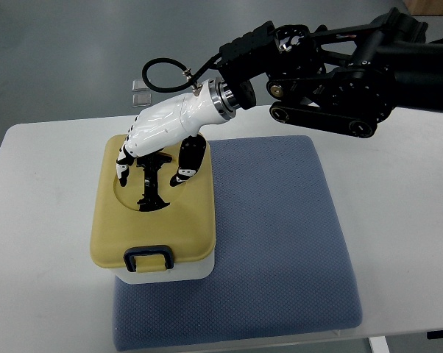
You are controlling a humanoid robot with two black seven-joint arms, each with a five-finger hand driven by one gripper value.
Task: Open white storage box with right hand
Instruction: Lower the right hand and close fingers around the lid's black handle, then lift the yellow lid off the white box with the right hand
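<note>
Your right hand point(159, 143) reaches in from the upper right, palm down over the yellow lid point(154, 220) of the white storage box point(170, 269). Its fingers point(123, 163) curl down around the black handle point(149, 180) in the lid's recess. The box sits on the blue mat's point(280, 243) left edge, on the counter point(45, 220).

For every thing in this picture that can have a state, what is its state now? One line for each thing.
White storage box with a yellow lid: closed, lid on.
Dark blue latch at the box's front: down against the lid.
Black handle in the lid's recess: lying flat.
Right hand: over the lid, fingers curled down at the handle; a firm grasp cannot be told.
Blue fabric mat: flat on the white table, under the box.
</note>
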